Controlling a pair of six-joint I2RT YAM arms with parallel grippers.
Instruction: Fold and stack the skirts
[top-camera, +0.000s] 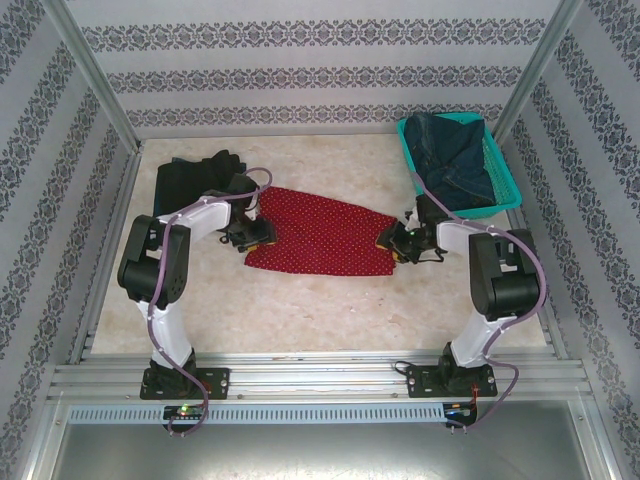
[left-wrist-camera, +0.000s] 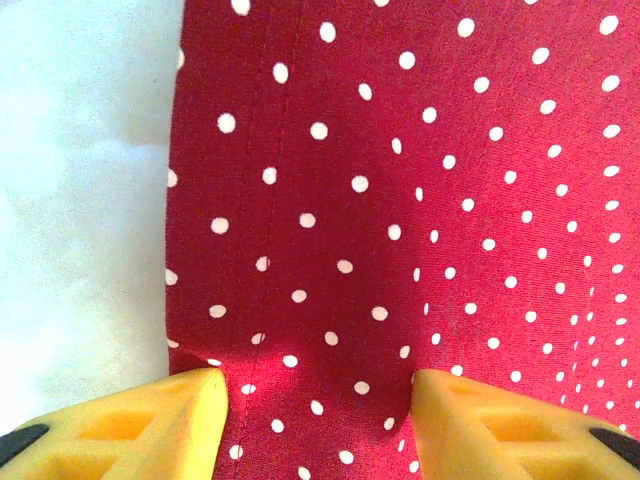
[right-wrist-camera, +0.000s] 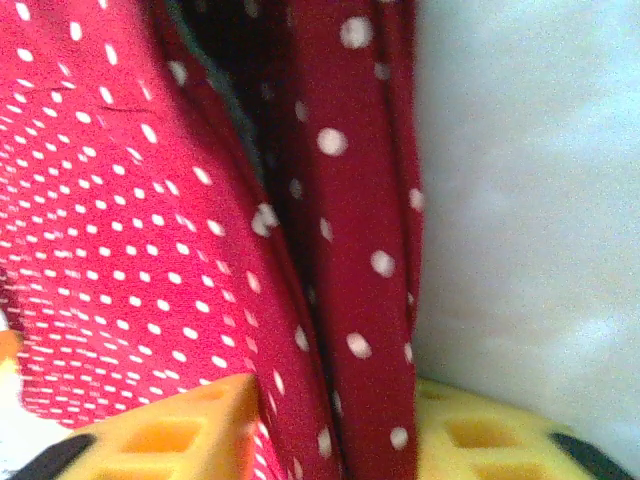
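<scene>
Both end effectors (left-wrist-camera: 318, 400) (right-wrist-camera: 335, 420) closing on red skirt (top-camera: 322, 235)

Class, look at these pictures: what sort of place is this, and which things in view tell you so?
Probably a robot test cell, not a home: an aluminium frame edges the table, wallpapered panels wall it in, and two bolted arms work a red dotted skirt.

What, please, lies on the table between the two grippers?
In the top view, the red dotted skirt spans the whole stretch from the left gripper to the right gripper.
</scene>
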